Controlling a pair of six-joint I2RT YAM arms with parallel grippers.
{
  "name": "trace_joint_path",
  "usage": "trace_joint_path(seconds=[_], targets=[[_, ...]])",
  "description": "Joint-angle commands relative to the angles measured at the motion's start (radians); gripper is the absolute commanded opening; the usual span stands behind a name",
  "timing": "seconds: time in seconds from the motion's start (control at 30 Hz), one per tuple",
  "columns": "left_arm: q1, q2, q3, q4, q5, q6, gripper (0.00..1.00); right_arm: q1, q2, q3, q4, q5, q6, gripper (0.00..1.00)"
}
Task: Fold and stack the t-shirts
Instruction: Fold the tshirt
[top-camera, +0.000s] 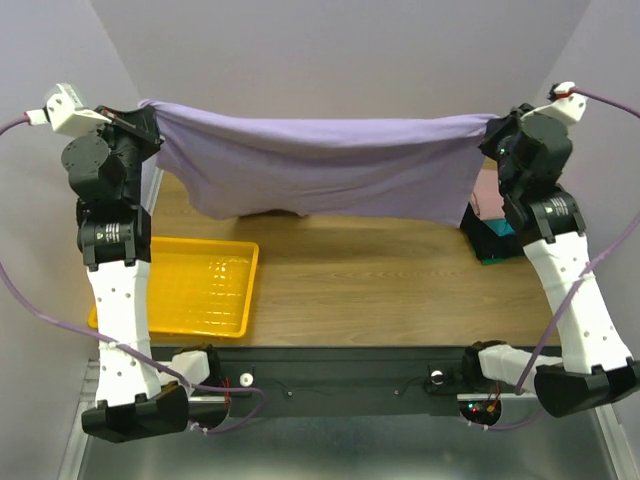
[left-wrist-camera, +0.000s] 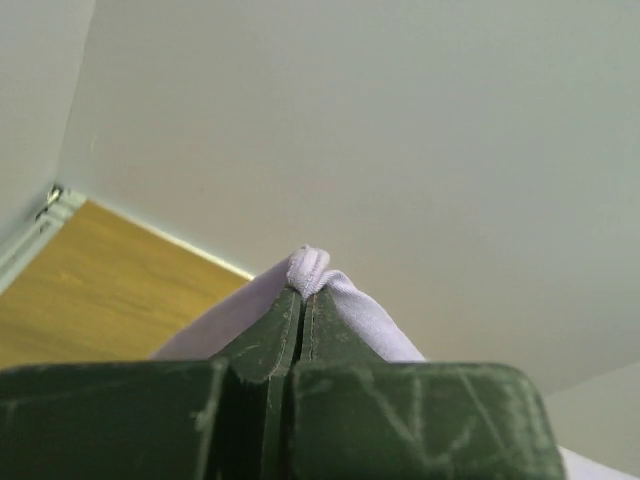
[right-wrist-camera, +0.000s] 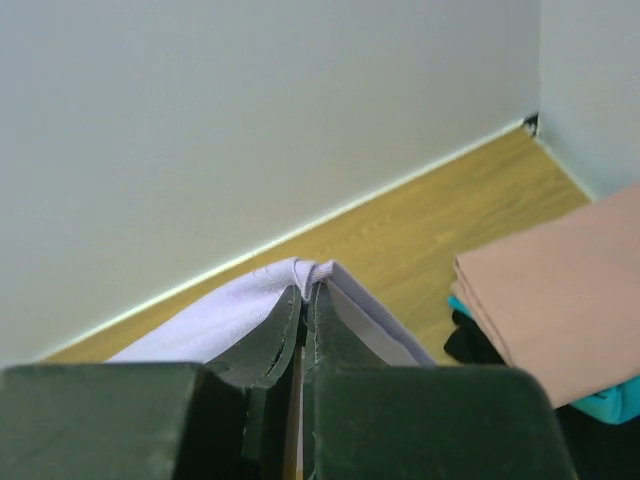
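- Your left gripper (left-wrist-camera: 302, 298) is pressed together on a bunched corner of the purple shirt (top-camera: 320, 165), and your right gripper (right-wrist-camera: 308, 292) pinches the opposite corner.
- The shirt hangs stretched between them over the far side of the table (top-camera: 380, 285), its lower edge sagging. This is probably to spread it flat before laying it down.
- The folded stack (right-wrist-camera: 560, 300) sits just beside your right arm, so lower the shirt clear of it.

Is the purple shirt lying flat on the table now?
No, the purple shirt hangs stretched out, held up at its two ends by the left gripper and the right gripper.
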Motion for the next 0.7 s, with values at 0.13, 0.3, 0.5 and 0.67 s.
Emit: trace_joint_path(seconds=[0.13,0.3,0.5,0.67], targets=[[0.003,0.024,0.163,0.005,0.03,0.037,0.0,-0.002,-0.04,0.115,-0.011,0.065,-0.09,0.0],[0.003,0.16,0.256,0.043,0.051,0.039,0.0,-0.003,0.098,0.207,-0.009,0.073,-0.112,0.01],[0.004,0.487,0.501,0.112,0.225,0.047,0.0,-0.011,0.366,0.441,0.014,0.085,-0.179,0.0],[0.009,0.849,1.0,0.028,0.278,0.047,0.0,-0.052,0.661,0.767,0.031,0.051,-0.193,0.0]])
